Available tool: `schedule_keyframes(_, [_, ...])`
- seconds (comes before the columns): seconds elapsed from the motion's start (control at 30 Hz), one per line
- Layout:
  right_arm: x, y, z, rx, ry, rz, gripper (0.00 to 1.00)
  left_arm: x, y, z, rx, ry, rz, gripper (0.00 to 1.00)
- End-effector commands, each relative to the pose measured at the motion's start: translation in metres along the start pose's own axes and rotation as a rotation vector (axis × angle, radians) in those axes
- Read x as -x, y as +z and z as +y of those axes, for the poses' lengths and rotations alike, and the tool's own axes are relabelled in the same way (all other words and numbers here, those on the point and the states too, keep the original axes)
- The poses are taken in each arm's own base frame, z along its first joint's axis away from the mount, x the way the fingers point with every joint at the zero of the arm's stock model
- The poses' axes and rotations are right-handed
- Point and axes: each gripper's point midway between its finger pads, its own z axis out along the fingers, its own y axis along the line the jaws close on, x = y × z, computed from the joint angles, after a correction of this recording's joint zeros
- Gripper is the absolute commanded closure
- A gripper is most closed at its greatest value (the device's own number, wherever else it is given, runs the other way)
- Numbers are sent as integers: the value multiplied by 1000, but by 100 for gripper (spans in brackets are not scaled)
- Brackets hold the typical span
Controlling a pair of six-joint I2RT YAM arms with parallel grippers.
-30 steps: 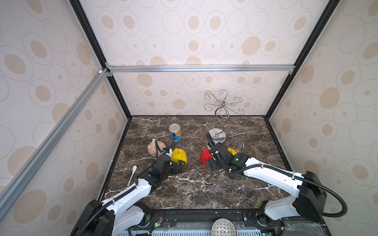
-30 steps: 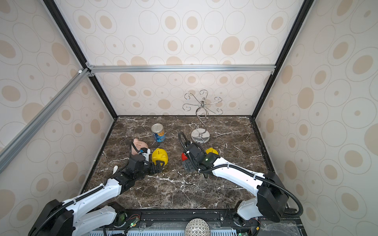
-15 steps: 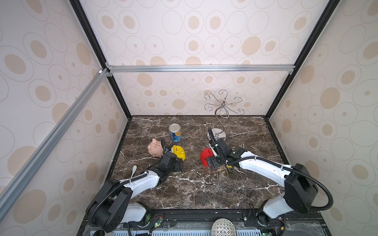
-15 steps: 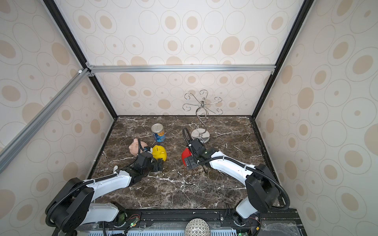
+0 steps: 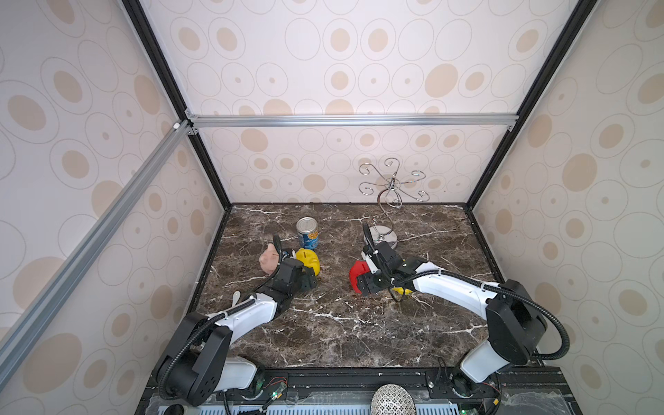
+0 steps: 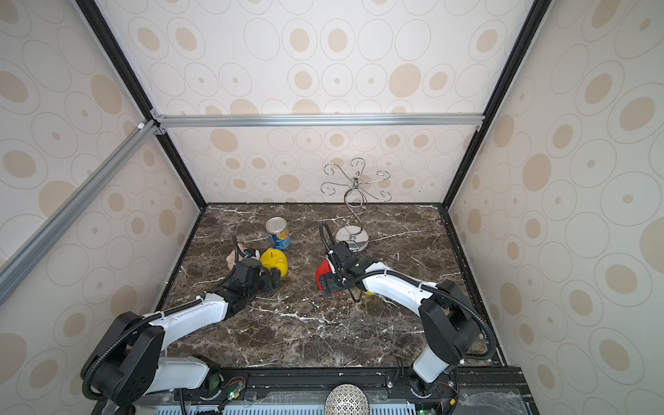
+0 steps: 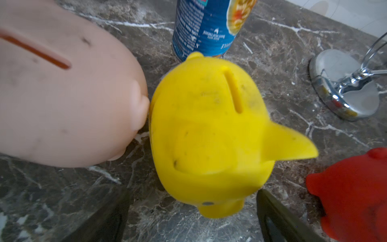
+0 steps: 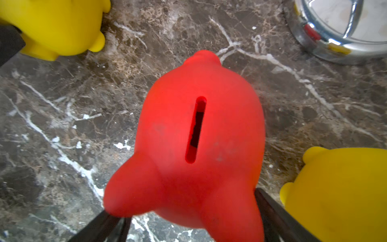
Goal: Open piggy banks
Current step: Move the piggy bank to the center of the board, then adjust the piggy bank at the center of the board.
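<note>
The left gripper (image 7: 192,201) stands wide open. Its two dark fingers flank the snout of a yellow piggy bank (image 7: 205,130) with bare tabletop showing on either side, so it has hold of nothing. The right gripper (image 8: 188,209) is spread about as wide around the head of the red piggy bank (image 8: 199,130). One finger lies close against the red plastic, but I cannot tell whether the jaws are pressing it.

All the pigs in view stand upright, slot up, and no plug can be seen. The step in hand looks like the first grasp, with nothing opened yet. The next move probably calls for closing firmly on a smooth, rounded body and tipping it over to expose the underside — a weak pinch could let it squirt free.

Beside the left gripper's pig, and touching its flank, sits the pale pink piggy bank (image 7: 62,94). Just beyond are a blue-labelled tin can (image 7: 209,27) and the base of a chrome hook stand (image 7: 345,88). A second yellow piggy bank (image 8: 339,192) lies close to the right gripper's outer finger.

The surface is a dark marble-patterned tabletop (image 5: 359,323) with white veins — hard and slick, by the look of it. Walls papered with beige ovals (image 5: 359,54) and framed in black and aluminium bars box in the cell.
</note>
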Motion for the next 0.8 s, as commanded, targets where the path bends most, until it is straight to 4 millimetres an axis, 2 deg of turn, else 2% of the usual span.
schedule_keyframes(0.0, [7, -3, 23, 94, 61, -6, 12, 33, -20, -13, -41, -13, -72, 4])
schedule_keyframes(0.1, [8, -3, 35, 117, 58, -2, 12, 39, -32, -20, -84, -21, -84, 3])
schedule_keyframes(0.23, [5, -3, 62, 207, 70, 28, 16, 46, -47, -24, -113, -24, -99, 2])
schedule_keyframes(0.33, [4, -10, 76, 237, 34, 31, 19, 52, -59, -27, -139, -23, -119, 1])
schedule_keyframes(0.5, [3, -21, 48, 76, -76, 17, 26, 57, -73, -25, -153, -34, -159, 0])
schedule_keyframes(0.57, [3, -26, 39, 25, -155, 20, 31, 58, -77, -24, -164, -48, -179, 0])
schedule_keyframes(0.63, [4, -26, 33, -12, -234, 18, 40, 59, -80, -22, -167, -71, -196, 0])
schedule_keyframes(0.7, [4, -23, 30, -29, -321, 32, 43, 60, -83, -20, -172, -100, -217, 0])
schedule_keyframes(0.77, [5, -21, 38, 8, -403, 41, 51, 59, -86, -19, -187, -125, -241, 0])
